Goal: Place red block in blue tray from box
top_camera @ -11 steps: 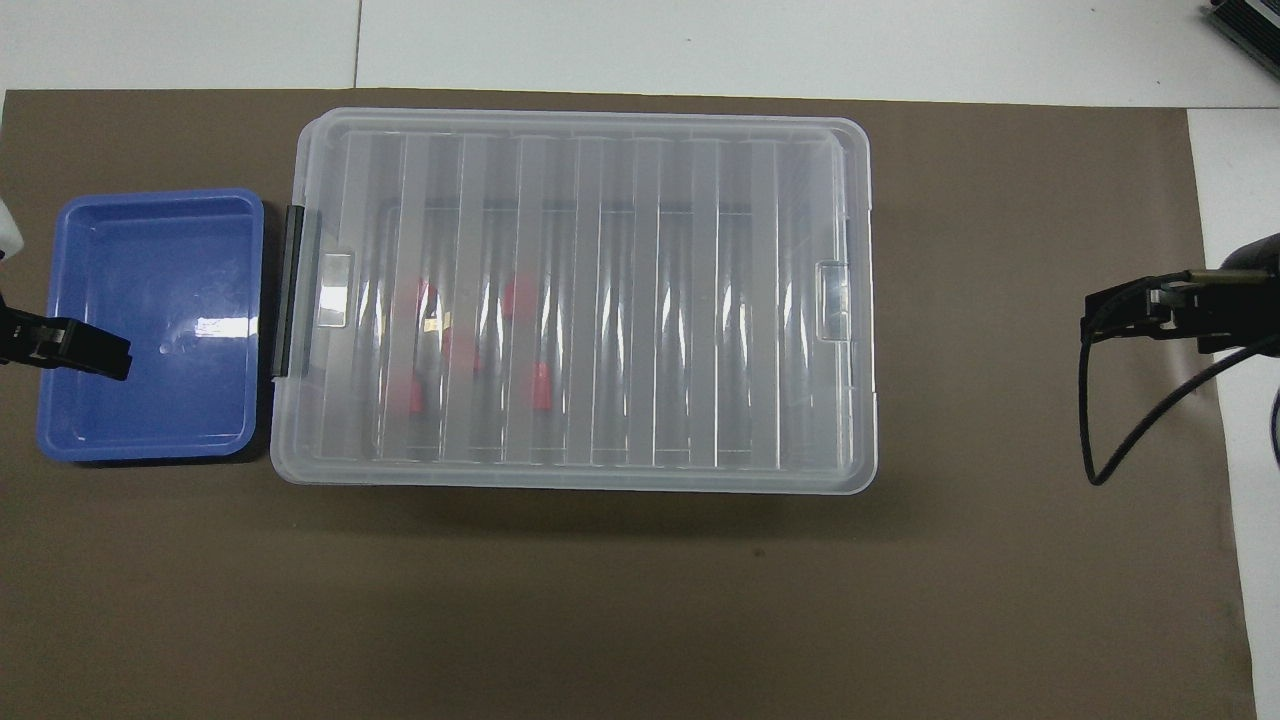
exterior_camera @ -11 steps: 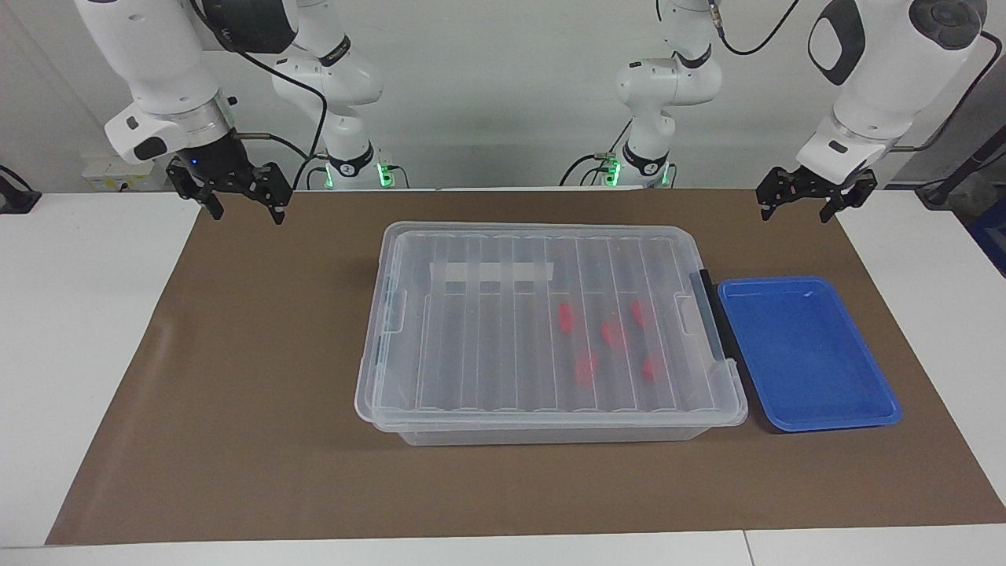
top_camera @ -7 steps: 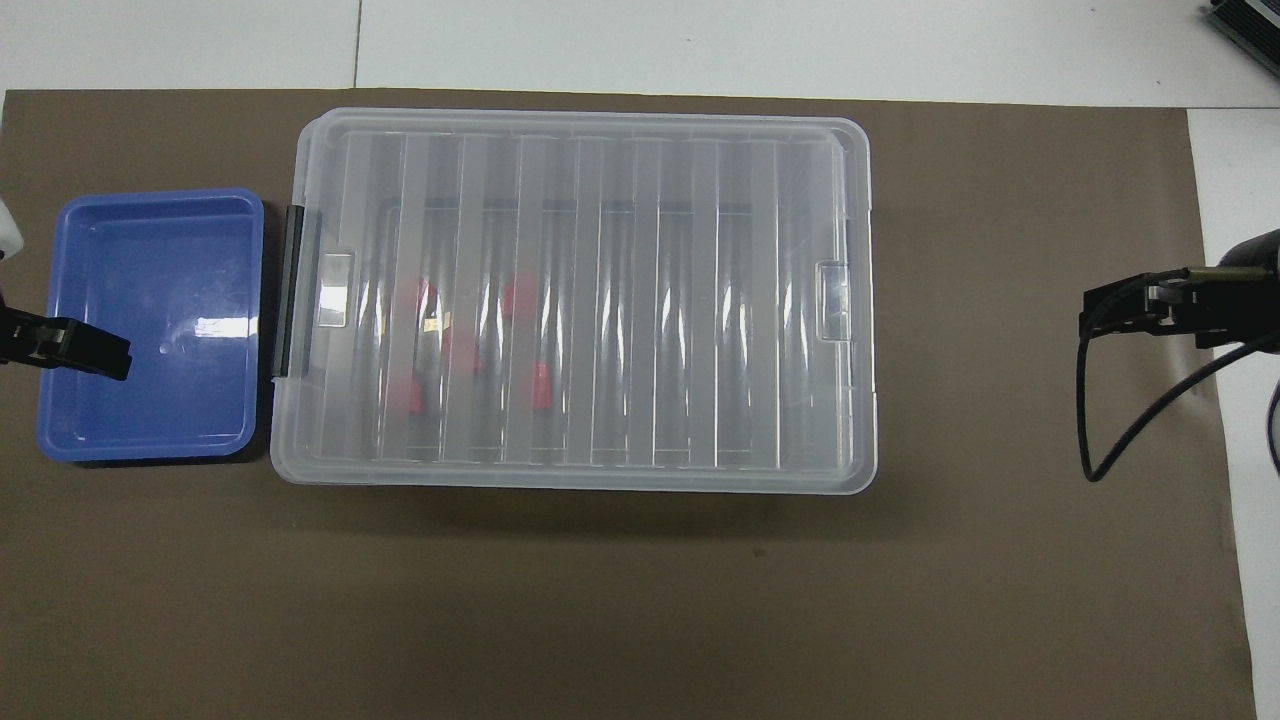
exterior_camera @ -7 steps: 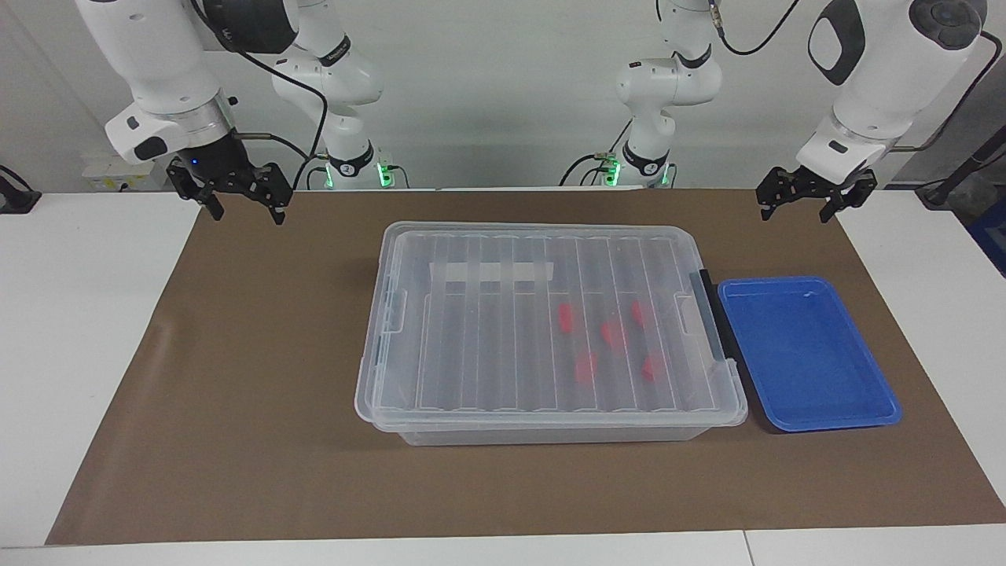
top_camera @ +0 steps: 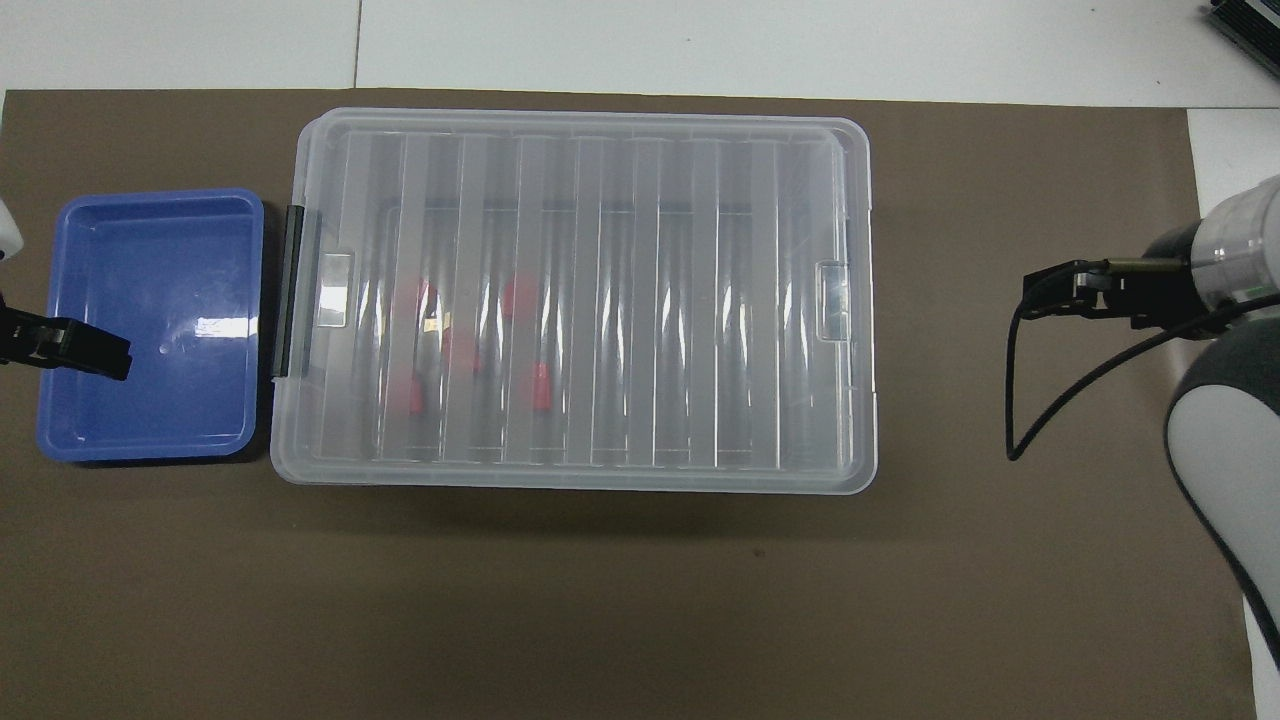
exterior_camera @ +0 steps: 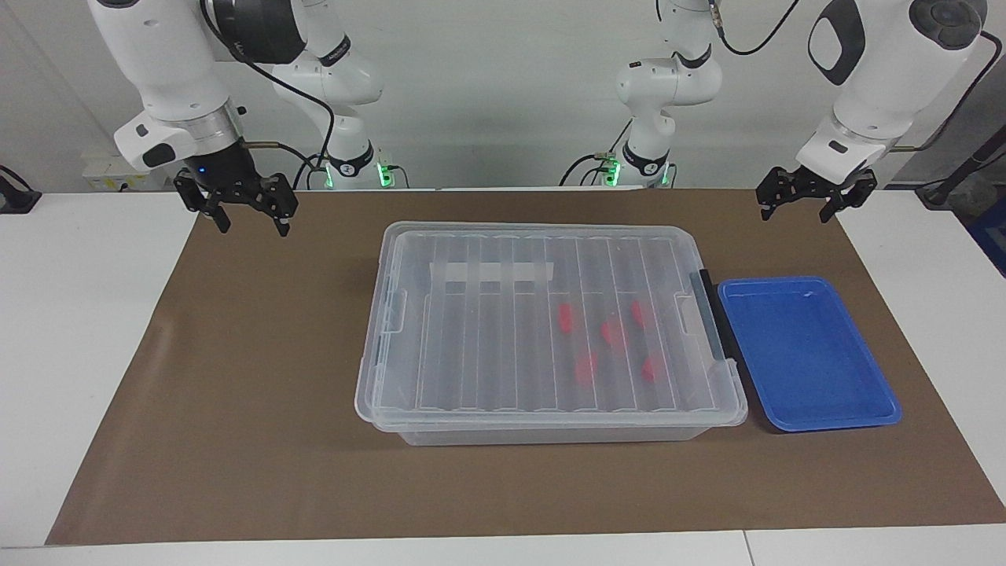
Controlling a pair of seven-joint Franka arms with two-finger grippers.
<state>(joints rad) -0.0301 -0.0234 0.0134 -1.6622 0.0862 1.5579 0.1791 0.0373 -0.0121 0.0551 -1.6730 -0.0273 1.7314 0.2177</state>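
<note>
Lidded box (exterior_camera: 542, 330) holds five red blocks (exterior_camera: 585, 368); blue tray (exterior_camera: 809, 354) beside it.

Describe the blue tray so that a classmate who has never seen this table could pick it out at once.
Start at the large clear box with the ribbed lid in the middle of the brown mat. The blue tray sits directly beside the end of the box that carries the black clip handle, toward the left arm's end of the table. It is the only blue thing there: shallow, rectangular, round-cornered and empty.
</note>
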